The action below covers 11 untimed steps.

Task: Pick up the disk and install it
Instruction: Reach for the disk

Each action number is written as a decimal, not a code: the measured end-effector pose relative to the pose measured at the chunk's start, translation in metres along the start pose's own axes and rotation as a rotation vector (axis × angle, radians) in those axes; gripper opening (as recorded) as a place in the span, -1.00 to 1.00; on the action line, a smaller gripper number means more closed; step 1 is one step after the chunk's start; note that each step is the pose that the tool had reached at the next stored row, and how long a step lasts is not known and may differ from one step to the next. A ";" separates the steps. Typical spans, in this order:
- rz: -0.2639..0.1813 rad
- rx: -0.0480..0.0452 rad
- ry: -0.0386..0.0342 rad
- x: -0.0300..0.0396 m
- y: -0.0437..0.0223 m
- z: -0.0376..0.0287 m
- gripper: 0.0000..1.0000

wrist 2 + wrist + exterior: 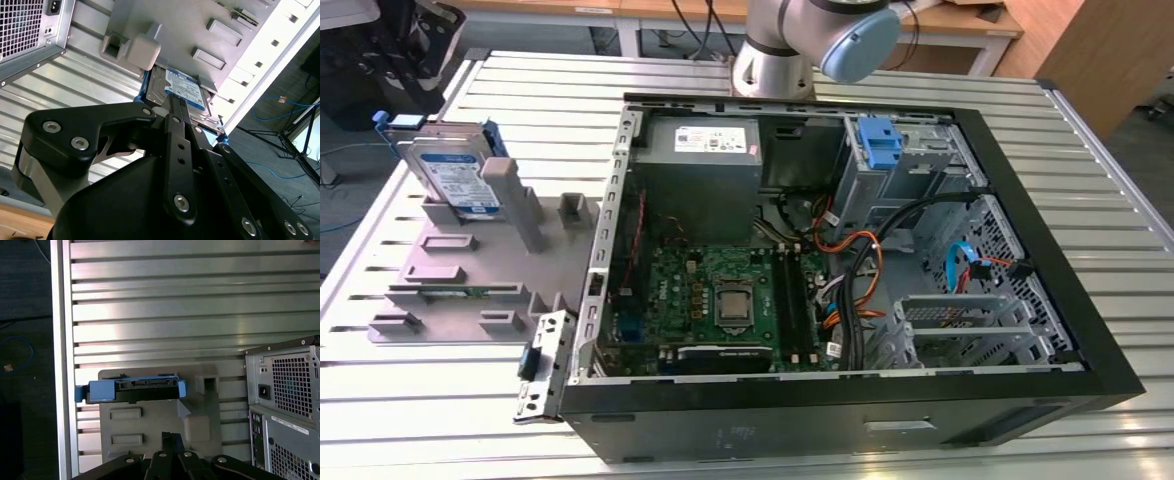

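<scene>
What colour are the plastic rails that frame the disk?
Blue. The disk and its rails show best in the first wrist view.

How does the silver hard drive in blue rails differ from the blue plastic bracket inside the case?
The silver hard drive stands on edge in the grey plastic holder outside the black computer case; the blue plastic bracket sits inside it. The drive has a labelled metal body; the bracket looks bare. Both show blue plastic.

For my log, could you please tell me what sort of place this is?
Probably a robotics lab bench: an arm, an open computer case on a slatted metal table, and the disk upright in a grey fixture.
</scene>
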<state>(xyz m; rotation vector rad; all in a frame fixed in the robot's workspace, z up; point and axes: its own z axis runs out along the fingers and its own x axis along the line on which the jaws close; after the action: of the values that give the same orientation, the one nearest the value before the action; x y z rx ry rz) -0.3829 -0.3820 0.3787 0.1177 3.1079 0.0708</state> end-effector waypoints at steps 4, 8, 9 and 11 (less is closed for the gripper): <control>0.000 0.0000 -0.0002 0.0005 0.0006 0.0006 -0.79; 0.001 0.0002 0.0001 0.0027 0.0029 0.0015 -0.79; 0.001 0.0001 0.0000 0.0037 0.0032 0.0018 -0.79; 0.001 0.0000 -0.0002 0.0060 0.0041 0.0026 -0.79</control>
<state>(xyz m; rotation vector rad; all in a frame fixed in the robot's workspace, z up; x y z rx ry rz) -0.3885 -0.3774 0.3762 0.1200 3.1076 0.0707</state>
